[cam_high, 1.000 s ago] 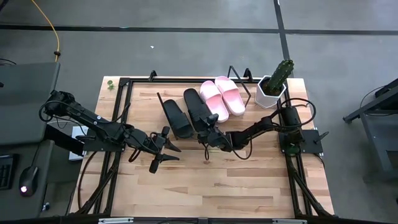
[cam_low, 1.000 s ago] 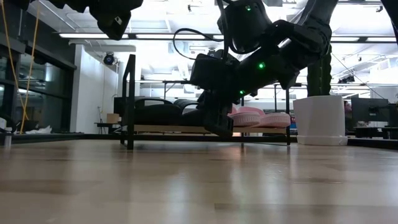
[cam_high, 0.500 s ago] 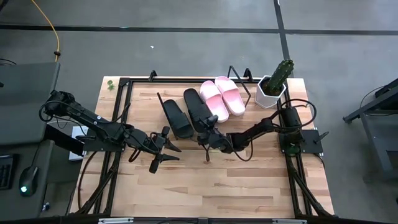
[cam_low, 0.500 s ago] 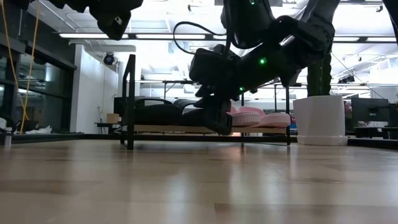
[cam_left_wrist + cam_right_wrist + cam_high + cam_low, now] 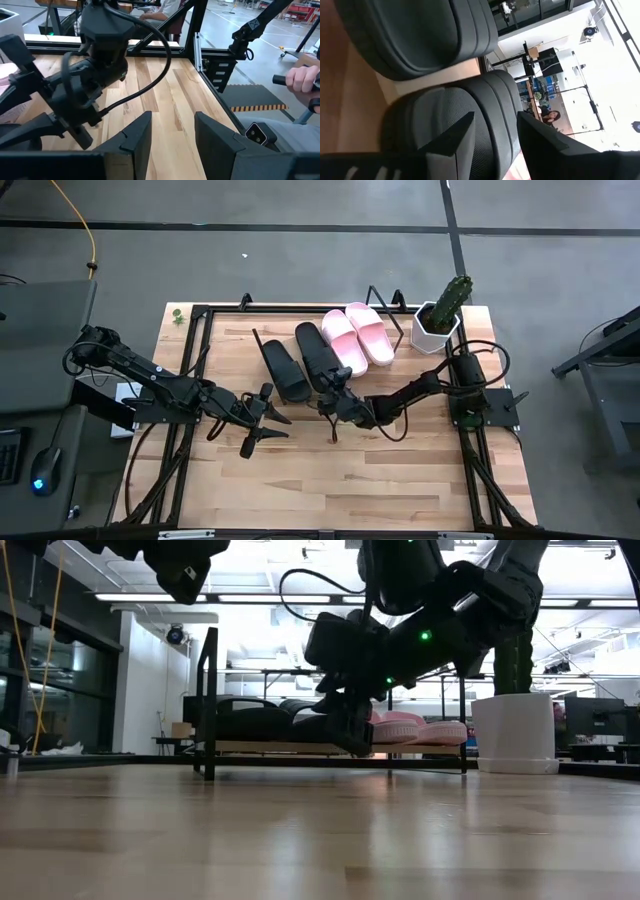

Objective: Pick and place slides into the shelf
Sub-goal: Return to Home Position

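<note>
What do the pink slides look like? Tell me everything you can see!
The two pink slides are pale pink with lighter footbeds and one wide strap each. They look soft, like foam. They lie side by side, soles down, on the slanted wooden shelf, at the end nearest the white pot. The black slides are on their other side.

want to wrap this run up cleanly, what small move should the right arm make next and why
Probably lift the right gripper up and back from the black slide: its jaws are open and empty at that slide's toe end, and all four slides already sit on the shelf. The left gripper waits open over the table.
</note>
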